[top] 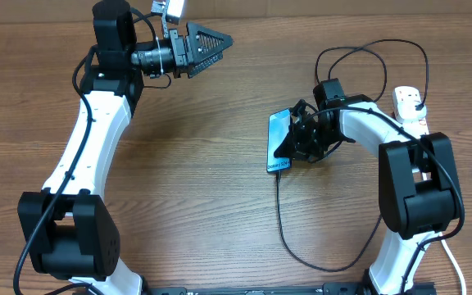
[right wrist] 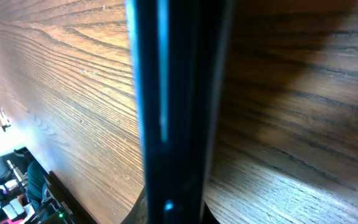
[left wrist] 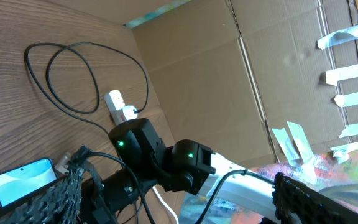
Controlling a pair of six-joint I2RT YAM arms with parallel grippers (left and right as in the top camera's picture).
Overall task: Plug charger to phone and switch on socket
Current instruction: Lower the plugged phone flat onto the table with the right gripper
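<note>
Phone [right wrist: 173, 112] — in right pincer [top: 295, 138], left pincer [top: 222, 39] spread

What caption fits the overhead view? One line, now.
Overhead: right gripper at the phone, charger trailing below it; left gripper open, far off at upper left.

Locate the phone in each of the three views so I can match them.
Overhead: phone right of centre, screen showing.
Left wrist: bottom-left corner, screen light blue.
Right wrist: probably the dark upright band with a blue streak mid-frame; too close to be sure.
Shared landmark: white power strip, far right in overhead, above the phone in left wrist, absent from right wrist.
</note>
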